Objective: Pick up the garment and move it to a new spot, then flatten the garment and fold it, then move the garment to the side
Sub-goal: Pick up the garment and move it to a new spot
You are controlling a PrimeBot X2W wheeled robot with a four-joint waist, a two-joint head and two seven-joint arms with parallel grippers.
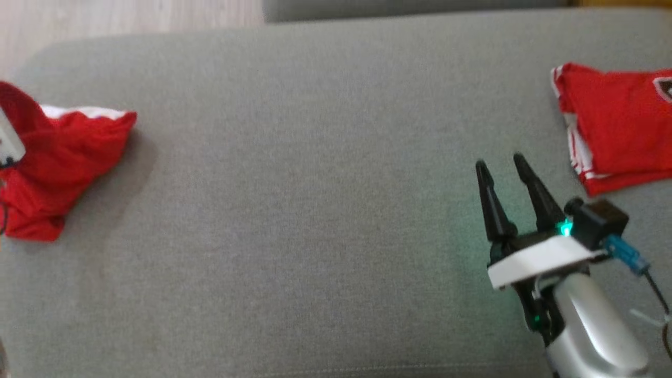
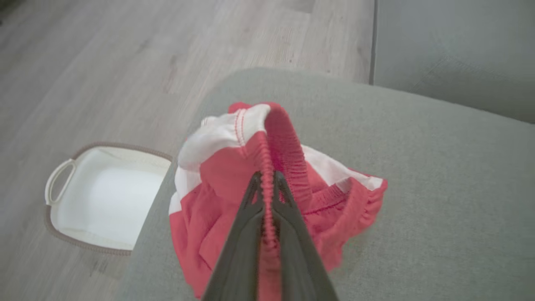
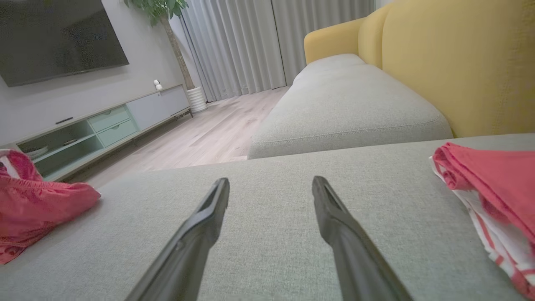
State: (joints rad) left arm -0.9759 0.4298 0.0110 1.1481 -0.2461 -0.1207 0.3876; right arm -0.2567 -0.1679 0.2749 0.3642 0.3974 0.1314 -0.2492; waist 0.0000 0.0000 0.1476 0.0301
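Leftmost, in the left wrist view, a white basket with a brown rim sits on the wooden floor, just beside the end of the grey sofa seat. On that left end of the seat is the red garment, crumpled in a heap with white panels showing, part of it drawn up off the cushion. The left gripper has its two dark fingers pressed together on the garment's gathered elastic waistband, which runs up between them and loops over above the tips. In the head view a pale casing at the left edge, against the garment, is probably part of that arm, though too little of it shows to be sure.

The middle of the seat is bare grey fabric. To the right of it the right gripper hangs just above the cushion, fingers spread wide and holding nothing, a green light glowing at its base.

Further right, near the seat's right end and apart from those fingers, lies a folded red garment with white striped trim along its edge. Behind it in the right wrist view rises a yellow backrest.
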